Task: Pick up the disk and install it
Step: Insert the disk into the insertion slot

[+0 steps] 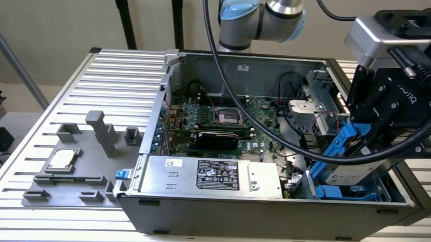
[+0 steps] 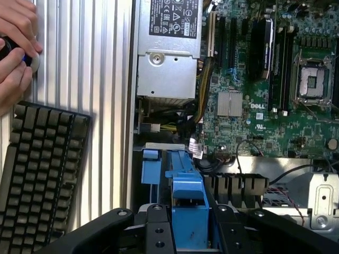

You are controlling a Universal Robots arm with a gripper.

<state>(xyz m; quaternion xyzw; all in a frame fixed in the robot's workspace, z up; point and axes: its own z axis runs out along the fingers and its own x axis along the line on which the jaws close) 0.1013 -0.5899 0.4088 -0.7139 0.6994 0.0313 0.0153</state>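
A slatted metal table (image 1: 121, 65) carries an open computer case (image 1: 269, 214), with its power supply (image 1: 209, 174) along the near wall and the motherboard (image 1: 222, 116) behind it. At the case's near corner on the exterior view's right, the gripper (image 1: 377, 146) holds the disk (image 1: 350, 174) above the drive bay, fingers closed narrowly on its blue rails. The disk's long axis runs steeply tilted, upper end in the gripper, lower end dipping toward the bay, label face turned to the camera. A black cable (image 1: 303, 151) crosses it, and its lower edge is hard to make out, possibly touching the blue plastic beneath. The wrist view looks along the disk's blue rail (image 2: 188, 211) between the black fingers (image 2: 159, 227), and adds a dark keyboard (image 2: 42, 174) and a person's hands (image 2: 16, 58) outside the case.
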